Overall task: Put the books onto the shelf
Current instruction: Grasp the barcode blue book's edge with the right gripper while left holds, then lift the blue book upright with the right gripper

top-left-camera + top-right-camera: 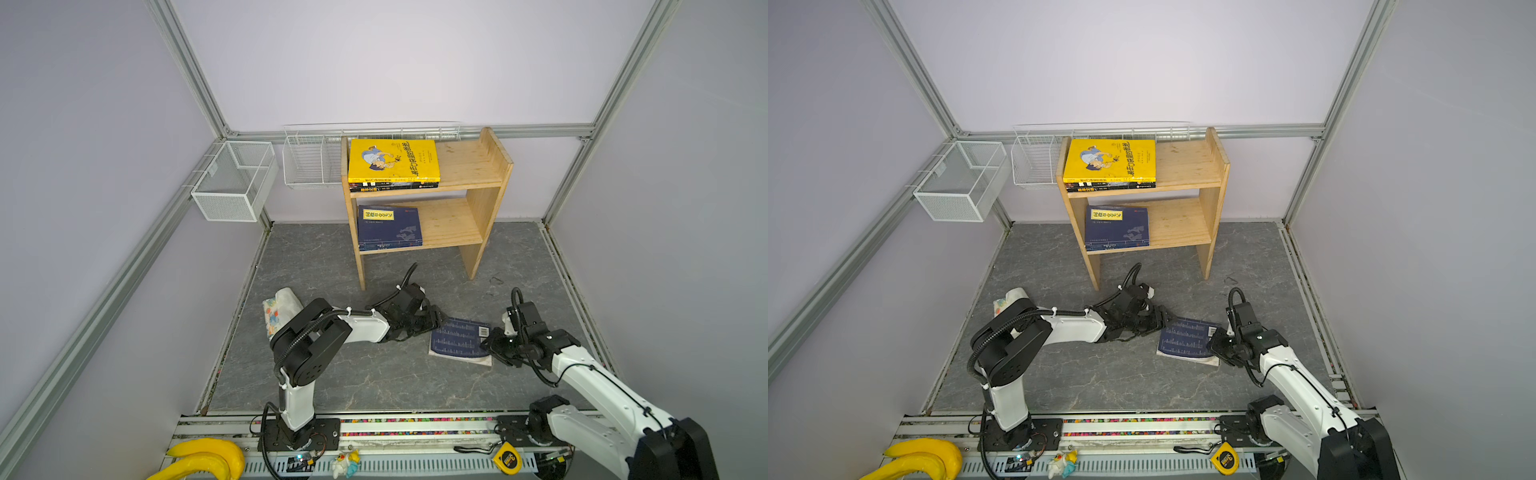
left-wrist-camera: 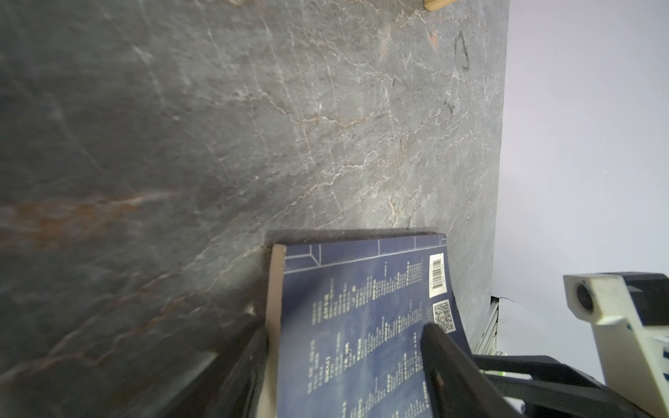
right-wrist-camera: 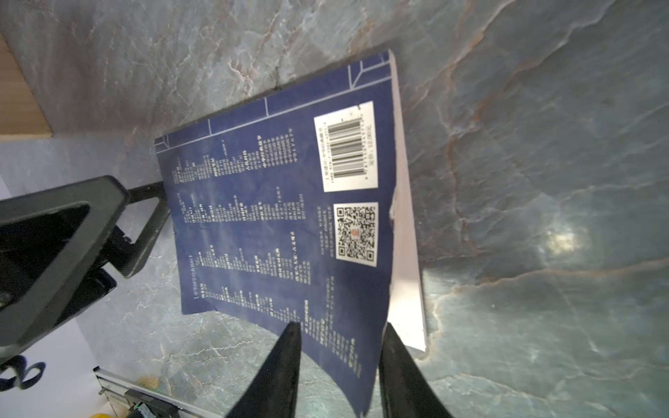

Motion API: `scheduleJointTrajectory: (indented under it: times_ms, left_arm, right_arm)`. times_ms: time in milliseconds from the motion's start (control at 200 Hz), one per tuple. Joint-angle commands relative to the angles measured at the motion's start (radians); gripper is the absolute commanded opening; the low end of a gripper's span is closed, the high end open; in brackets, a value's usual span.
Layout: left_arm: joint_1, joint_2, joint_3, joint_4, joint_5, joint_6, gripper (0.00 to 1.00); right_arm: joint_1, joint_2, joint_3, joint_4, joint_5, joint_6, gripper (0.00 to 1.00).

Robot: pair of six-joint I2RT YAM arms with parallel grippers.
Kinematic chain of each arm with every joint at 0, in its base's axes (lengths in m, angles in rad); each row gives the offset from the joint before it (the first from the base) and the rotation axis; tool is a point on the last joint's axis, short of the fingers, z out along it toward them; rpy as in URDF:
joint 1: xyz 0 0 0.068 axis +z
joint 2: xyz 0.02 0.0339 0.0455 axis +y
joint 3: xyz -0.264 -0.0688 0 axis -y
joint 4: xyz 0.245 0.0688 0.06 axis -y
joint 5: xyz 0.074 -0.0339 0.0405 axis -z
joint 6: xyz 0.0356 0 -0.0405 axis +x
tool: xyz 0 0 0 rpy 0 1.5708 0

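Observation:
A navy book (image 1: 459,340) (image 1: 1185,340) lies back cover up on the grey floor in front of the pine shelf (image 1: 486,166) (image 1: 1192,166). My left gripper (image 1: 438,321) (image 2: 345,331) is open and straddles the book's (image 2: 362,325) left edge, one finger beside the pages and one over the cover. My right gripper (image 1: 487,345) (image 3: 340,329) is closing on the curled-up near right corner of the book's (image 3: 271,217) cover. On the shelf's top tier a yellow book (image 1: 392,160) lies on dark books (image 1: 390,185). Another navy book (image 1: 388,226) lies on the lower tier.
Two white wire baskets (image 1: 232,183) (image 1: 311,162) hang on the back left walls. A patterned pouch (image 1: 280,309) lies behind the left arm. Toy bananas (image 1: 208,457) and a yellow tape measure (image 1: 508,459) sit on the front rail. The shelf's legs stand just beyond the book.

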Motion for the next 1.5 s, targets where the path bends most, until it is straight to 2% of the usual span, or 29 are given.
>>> scheduleJointTrajectory:
  times_ms: [0, 355, 595, 725, 1010, 1250, 1495]
  left_arm:
    - [-0.014, 0.066, -0.023, -0.143, 0.028, -0.008, 0.69]
    - [-0.012, 0.071, -0.021, -0.137, 0.034, -0.008, 0.68]
    - [-0.013, 0.079, -0.017, -0.132, 0.04, -0.007, 0.68]
    - [-0.012, 0.077, -0.016, -0.133, 0.041, -0.007, 0.67]
    - [0.005, -0.004, -0.034, -0.154, 0.037, -0.006, 0.68]
    - [0.028, -0.115, -0.043, -0.157, 0.078, -0.024, 0.68]
    - [0.073, -0.255, -0.106, -0.128, 0.078, -0.067, 0.69]
  right_arm:
    - [-0.004, 0.006, -0.028, 0.067, -0.033, 0.03, 0.37]
    - [-0.005, 0.06, -0.036, -0.005, 0.026, 0.018, 0.34]
    - [-0.005, 0.044, -0.008, -0.062, 0.074, -0.001, 0.26]
    - [-0.005, 0.032, 0.015, -0.08, 0.093, -0.028, 0.14]
    - [0.011, 0.008, 0.115, -0.11, 0.108, -0.138, 0.06]
    - [0.101, -0.006, 0.365, -0.218, 0.303, -0.327, 0.06]
    - [0.271, 0.047, 0.53, -0.26, 0.537, -0.466, 0.06]
